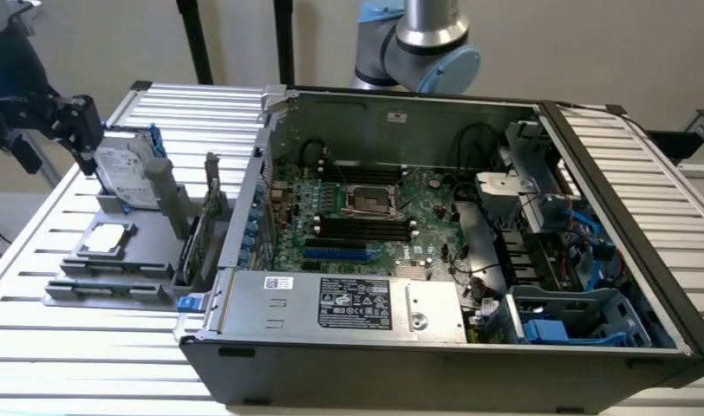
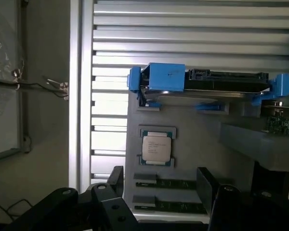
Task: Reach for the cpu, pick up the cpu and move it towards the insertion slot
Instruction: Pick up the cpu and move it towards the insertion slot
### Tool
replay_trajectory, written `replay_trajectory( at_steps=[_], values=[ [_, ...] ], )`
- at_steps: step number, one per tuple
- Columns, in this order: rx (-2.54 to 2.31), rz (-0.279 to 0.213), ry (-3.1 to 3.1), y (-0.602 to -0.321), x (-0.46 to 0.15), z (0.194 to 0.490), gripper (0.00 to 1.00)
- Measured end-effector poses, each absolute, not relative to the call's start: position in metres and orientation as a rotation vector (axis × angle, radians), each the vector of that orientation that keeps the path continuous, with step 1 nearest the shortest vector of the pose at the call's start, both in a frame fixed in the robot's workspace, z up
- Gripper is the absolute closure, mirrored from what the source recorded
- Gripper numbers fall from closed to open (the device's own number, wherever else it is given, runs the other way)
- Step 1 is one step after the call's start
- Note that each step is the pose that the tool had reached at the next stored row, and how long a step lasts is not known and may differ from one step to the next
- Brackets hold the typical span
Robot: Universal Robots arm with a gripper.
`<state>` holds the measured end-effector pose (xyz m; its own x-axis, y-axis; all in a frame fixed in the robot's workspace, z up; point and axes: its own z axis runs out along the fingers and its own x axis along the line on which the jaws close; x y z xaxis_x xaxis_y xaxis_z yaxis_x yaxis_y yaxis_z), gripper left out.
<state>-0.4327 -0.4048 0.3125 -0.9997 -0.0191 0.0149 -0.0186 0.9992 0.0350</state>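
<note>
The cpu [image 2: 156,147], a small square chip with a silver face, lies flat in a recess of the grey holder tray [image 2: 192,125]. It also shows on that tray at the exterior view's left [image 1: 106,240]. My gripper [image 2: 161,185] is open, and its two dark fingers [image 2: 116,178] stand apart above the tray, clear of the chip. In the exterior view my gripper [image 1: 57,137] hangs high above the tray's far end. The insertion slot [image 1: 373,201], a shiny square socket with a dark centre, sits on the motherboard inside the open case.
A silver hard drive with blue rails [image 2: 207,84] stands on edge on the tray just beyond the chip. Two memory sticks [image 2: 176,184] lie under my fingers. The case wall [image 1: 242,225] rises between tray and motherboard. All of it rests on a slatted metal table [image 1: 51,347].
</note>
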Motion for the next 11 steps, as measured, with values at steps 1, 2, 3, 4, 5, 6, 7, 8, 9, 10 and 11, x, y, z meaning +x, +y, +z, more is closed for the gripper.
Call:
replay_trajectory(
  at_steps=[1, 2, 3, 4, 5, 6, 7, 8, 9, 10, 11],
  values=[
    [0.029, -0.055, -3.126, -0.405, -0.433, 0.311, 0.29],
    [0.029, -0.055, -3.126, -0.405, -0.432, 0.309, 0.29],
    [0.029, -0.055, -3.126, -0.405, -0.432, 0.307, 0.29],
    [0.030, -0.055, -3.126, -0.405, -0.432, 0.305, 0.29],
    [0.029, -0.055, -3.126, -0.405, -0.432, 0.303, 0.29],
    [0.030, -0.055, -3.126, -0.406, -0.432, 0.301, 0.29],
    [0.029, -0.055, -3.126, -0.406, -0.432, 0.300, 0.29],
    [0.029, -0.055, -3.126, -0.406, -0.432, 0.298, 0.29],
    [0.029, -0.055, -3.126, -0.406, -0.432, 0.296, 0.29],
    [0.029, -0.054, -3.126, -0.406, -0.431, 0.294, 0.29],
    [0.029, -0.055, -3.126, -0.406, -0.431, 0.292, 0.29]
  ],
)
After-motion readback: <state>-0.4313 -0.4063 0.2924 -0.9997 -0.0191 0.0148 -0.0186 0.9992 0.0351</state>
